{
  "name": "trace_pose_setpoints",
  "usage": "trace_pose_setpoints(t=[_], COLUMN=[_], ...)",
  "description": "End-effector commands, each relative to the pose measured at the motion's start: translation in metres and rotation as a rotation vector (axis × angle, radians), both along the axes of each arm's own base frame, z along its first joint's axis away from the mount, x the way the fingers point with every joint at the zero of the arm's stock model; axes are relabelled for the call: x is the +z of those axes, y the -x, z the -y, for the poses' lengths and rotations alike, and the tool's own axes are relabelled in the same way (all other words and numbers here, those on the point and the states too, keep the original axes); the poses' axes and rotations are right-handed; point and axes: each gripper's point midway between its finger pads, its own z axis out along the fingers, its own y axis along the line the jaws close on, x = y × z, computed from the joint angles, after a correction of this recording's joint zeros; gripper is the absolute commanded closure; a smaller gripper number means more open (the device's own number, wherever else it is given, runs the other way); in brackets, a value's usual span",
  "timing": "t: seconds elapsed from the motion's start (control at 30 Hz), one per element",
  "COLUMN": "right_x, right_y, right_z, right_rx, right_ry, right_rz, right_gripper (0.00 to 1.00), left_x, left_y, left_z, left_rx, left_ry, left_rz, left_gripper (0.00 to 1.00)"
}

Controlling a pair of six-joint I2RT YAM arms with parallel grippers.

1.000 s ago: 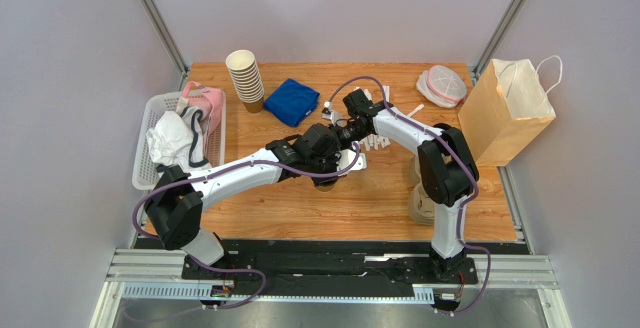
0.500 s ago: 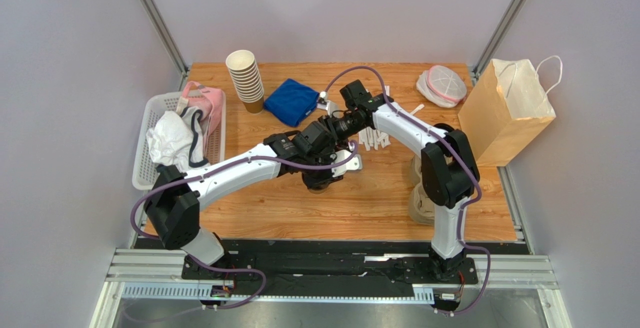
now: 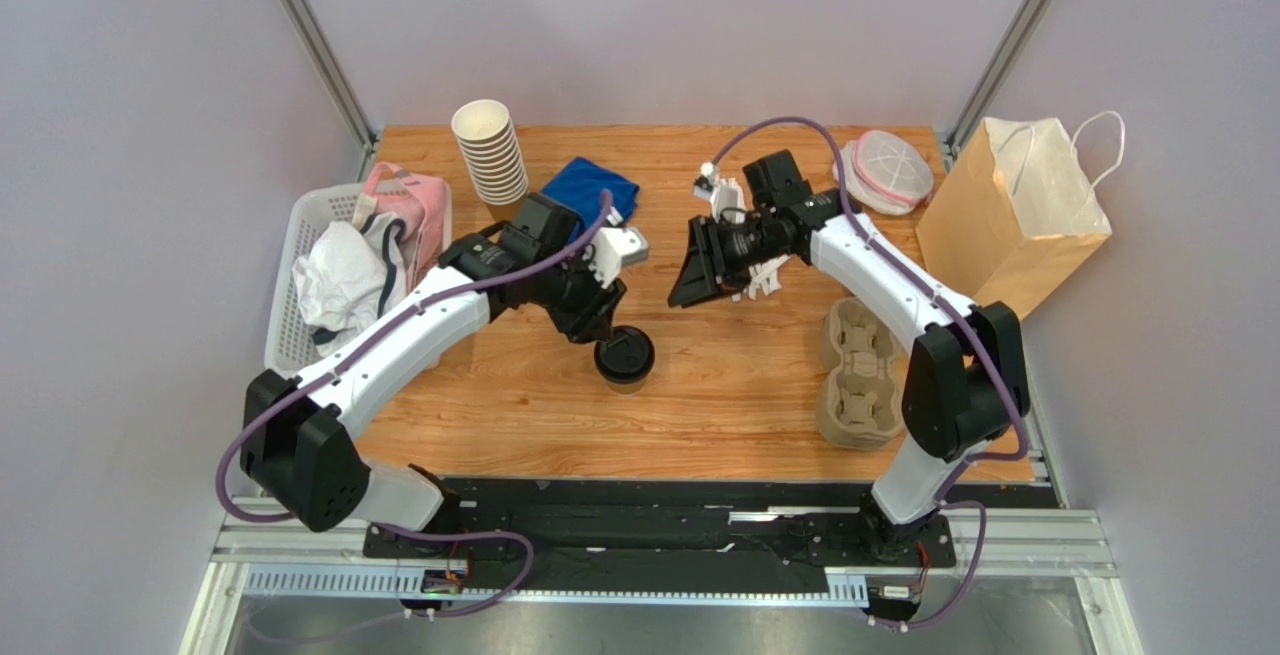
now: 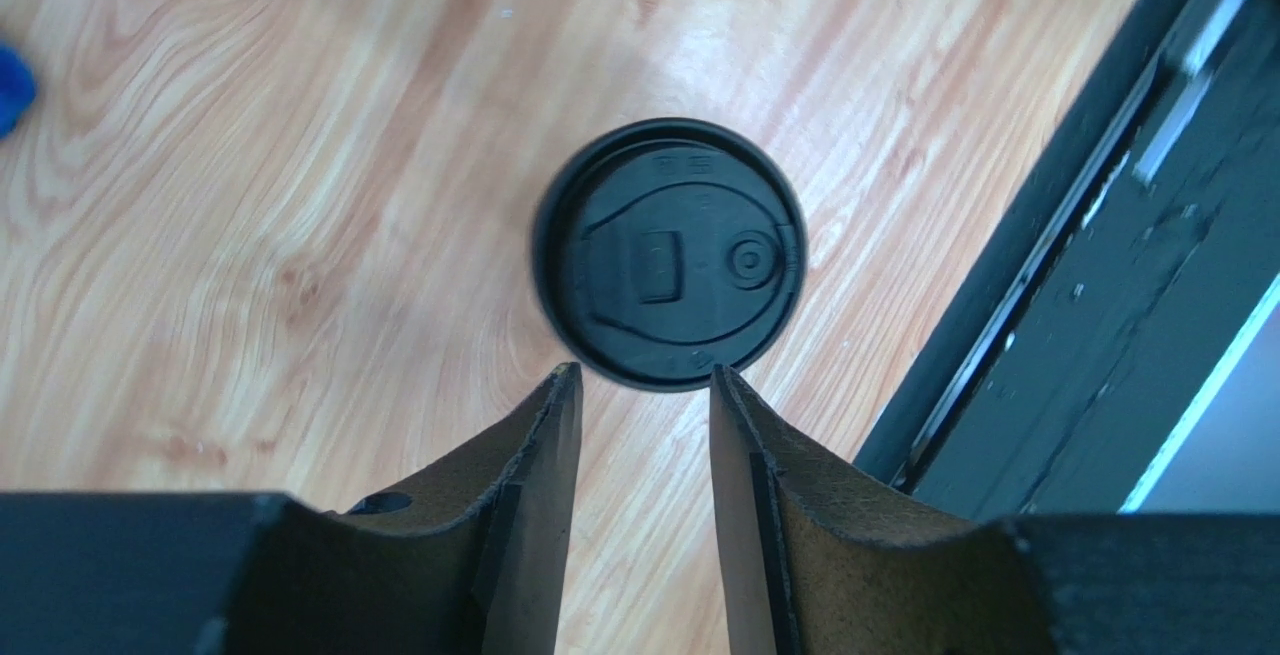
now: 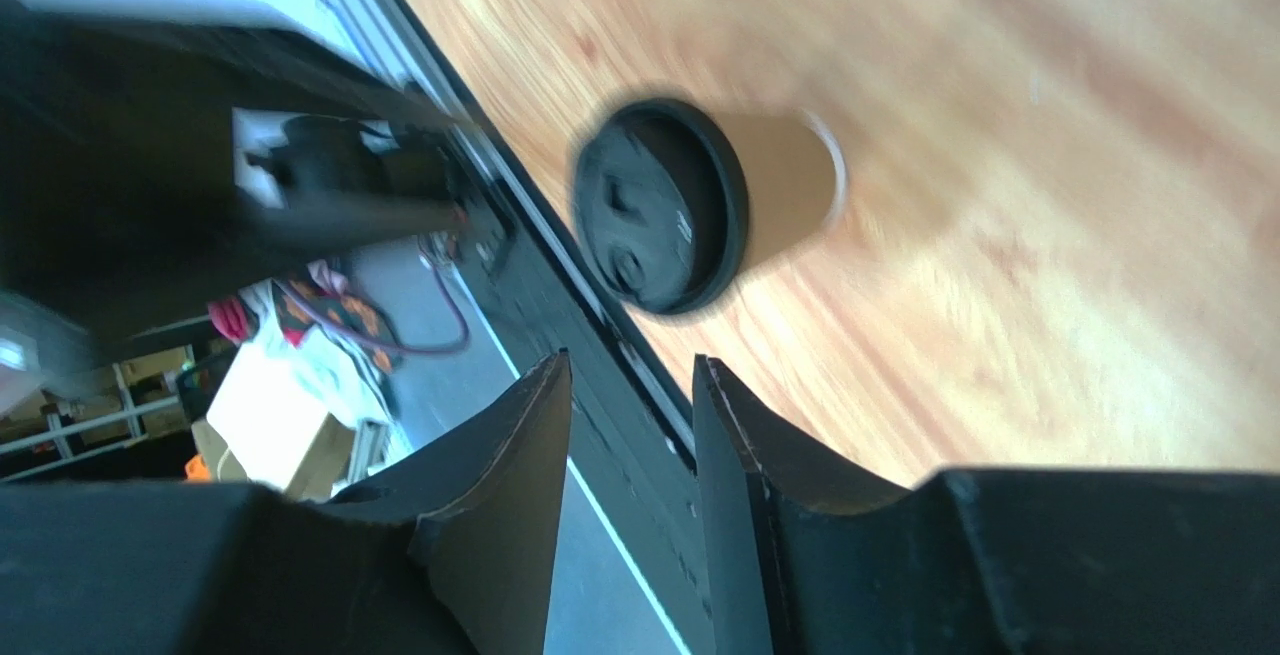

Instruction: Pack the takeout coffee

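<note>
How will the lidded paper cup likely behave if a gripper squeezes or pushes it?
The takeout coffee stands upright on a base narrower than its black lid, so a high push would probably tip it. Its kraft paper wall likely dents under a hard squeeze. The lid hides any contents, so its weight is unclear.

A light-grained wooden table [image 3: 721,423] sits between plain pale grey walls [image 3: 135,115], with slanted metal posts [image 3: 311,40] at its far corners and a black rail [image 3: 676,513] along its near edge, all evenly lit.
</note>
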Motion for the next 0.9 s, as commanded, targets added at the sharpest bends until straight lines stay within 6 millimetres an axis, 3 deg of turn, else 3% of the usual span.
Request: trace_pose_setpoints(t=[0.0,0.1,0.17,0.33,0.67,0.87], right_x=[-0.032,-0.040,-0.043,-0.044,-0.063,-0.063], right_y=[0.031,0.045,0.044,0.034,0.025,0.010], right_z=[0.014,0.007,0.002,-0.007,-0.023,-0.034], right_rx=[-0.025,-0.027,-0.005,0.042,0.080,0.087], right_ry=[0.070,0.051,0.058,0.061,0.094,0.083], right_rz=[-0.056,-0.053,-0.040,-0.076,-0.082,-0.080], right_gripper=[0.62,0.64,0.66,0.75,0.79,0.81], left_x=[0.016,0.001,-0.009,-0.019,-0.040,-0.046], left_y=[-0.006,-0.001,0.011,0.017,-0.014,-0.010], left_z=[-0.016,-0.022,-0.020,-0.021,-0.036,-0.036], left_rx=[0.177,0.254,0.255,0.289,0.447,0.444], left_ry=[0.124,0.149,0.180,0.189,0.240,0.250], left_rz=[-0.087,-0.191,-0.264,-0.293,-0.422,-0.440], left_gripper=[0.57,0.59,0.59,0.61,0.68,0.68])
